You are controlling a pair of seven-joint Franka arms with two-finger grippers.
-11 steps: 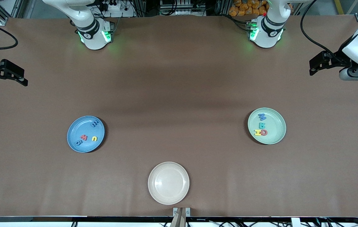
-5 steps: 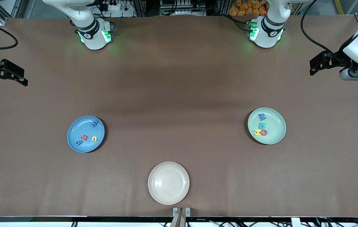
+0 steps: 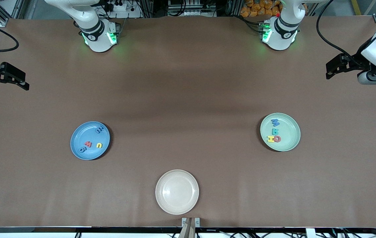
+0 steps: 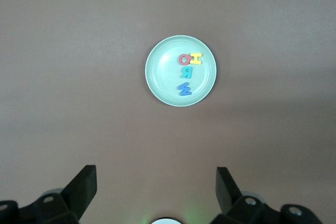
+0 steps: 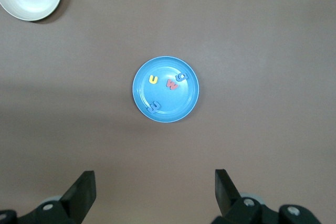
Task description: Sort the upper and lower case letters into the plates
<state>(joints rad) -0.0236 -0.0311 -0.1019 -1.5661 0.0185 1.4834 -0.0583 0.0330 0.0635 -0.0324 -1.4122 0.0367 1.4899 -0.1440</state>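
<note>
We found all eight letters already on plates. The blue plate, toward the right arm's end of the table, held four: a blue letter nearest the bases, a red letter, a yellow letter beside it, and a second blue letter nearest the front camera. The mint plate, toward the left arm's end, held the other four: a blue M, a teal letter, then a yellow H touching a red ring-shaped letter. The cream plate, nearest the front camera, was bare.

The left gripper hung high over the table top at its own end, fingers spread wide with nothing between them; its wrist view looked straight down on the mint plate. The right gripper hung high over the table top at its end, equally wide and empty.

We judged the sorting finished, or nearly so. If a letter needed moving, it would handle as a light, chunky, probably foam piece, slightly yielding and not fragile. We would pinch it across its flat outer edges, from above. The touching H and ring would be hard to grip singly, and a light plate could slide if nudged.
</note>
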